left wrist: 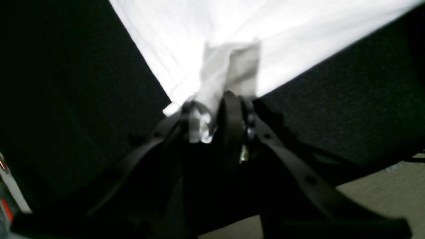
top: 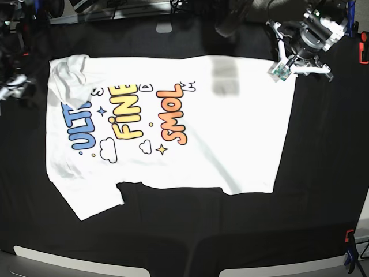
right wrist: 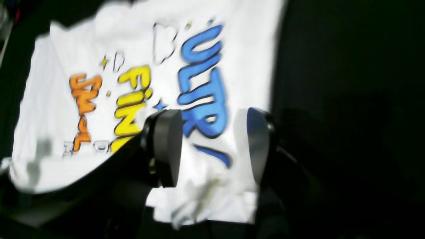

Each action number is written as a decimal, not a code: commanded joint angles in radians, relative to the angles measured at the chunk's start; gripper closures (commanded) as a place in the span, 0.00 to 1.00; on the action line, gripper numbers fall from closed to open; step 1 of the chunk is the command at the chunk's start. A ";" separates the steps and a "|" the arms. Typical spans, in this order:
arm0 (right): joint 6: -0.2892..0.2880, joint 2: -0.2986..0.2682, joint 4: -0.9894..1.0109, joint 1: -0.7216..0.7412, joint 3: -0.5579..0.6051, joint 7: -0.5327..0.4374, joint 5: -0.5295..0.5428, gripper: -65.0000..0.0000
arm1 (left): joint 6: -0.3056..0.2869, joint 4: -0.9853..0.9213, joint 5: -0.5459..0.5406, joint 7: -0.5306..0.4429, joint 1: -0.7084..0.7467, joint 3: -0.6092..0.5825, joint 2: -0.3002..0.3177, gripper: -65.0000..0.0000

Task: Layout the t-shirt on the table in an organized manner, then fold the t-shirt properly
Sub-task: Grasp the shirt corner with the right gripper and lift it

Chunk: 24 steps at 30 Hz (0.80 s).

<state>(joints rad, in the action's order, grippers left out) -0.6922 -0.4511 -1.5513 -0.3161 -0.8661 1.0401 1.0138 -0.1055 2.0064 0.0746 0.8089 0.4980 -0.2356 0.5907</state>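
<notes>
In the base view, the near edge of the counter (top: 184, 242) lay closest to the camera, bare black cloth. The t-shirt (top: 230, 133) lay printed side up across the middle of the counter, hem to the right, collar end to the left, the far-left sleeve folded back over the shoulder and the near-left sleeve spread flat.

The left end effector (left wrist: 217, 114) was clamped on a corner of white cloth at the far-right hem, its jaws nearly together around the pinch. The right end effector (right wrist: 207, 146) stood with its jaws well apart over bunched cloth beside the blue lettering, holding nothing; it shows blurred at the left edge of the base view.

Likely faults from here, as a judgement: if the left end effector lifted before letting go, the hem corner would be dragged and the flattened body creased again. The turned-back sleeve, left as it was, would be trapped inside any fold. The right fingers (right wrist: 166, 146) could snag the bunched cloth beneath them on rising.

The counter cloth was matte and slightly creased, with a red clip (top: 364, 55) at its far right edge. Cables and pale flooring showed beyond.
</notes>
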 commanded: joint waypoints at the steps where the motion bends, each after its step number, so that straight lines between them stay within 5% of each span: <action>1: -0.006 -0.017 -0.006 0.003 -0.036 -0.019 0.008 0.53 | 0.011 0.018 0.003 -0.015 0.000 0.006 0.011 0.82; 14: -0.006 0.161 0.146 0.006 -0.053 -0.023 -0.053 0.53 | 0.011 0.018 0.002 -0.024 -0.005 0.006 0.010 0.82; 21: -0.006 0.241 0.185 0.056 -0.053 -0.047 -0.232 0.53 | 0.011 0.018 0.003 -0.024 -0.005 0.006 0.011 0.82; 24: -0.006 0.272 0.192 0.087 -0.053 -0.032 -0.237 0.65 | 0.011 0.018 0.003 -0.024 -0.005 0.006 0.011 0.82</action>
<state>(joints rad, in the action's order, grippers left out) -0.7002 -0.1757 -1.3552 -0.2272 -0.9199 0.9749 0.7952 -0.1059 2.0064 0.0750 0.7971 0.4931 -0.2356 0.5907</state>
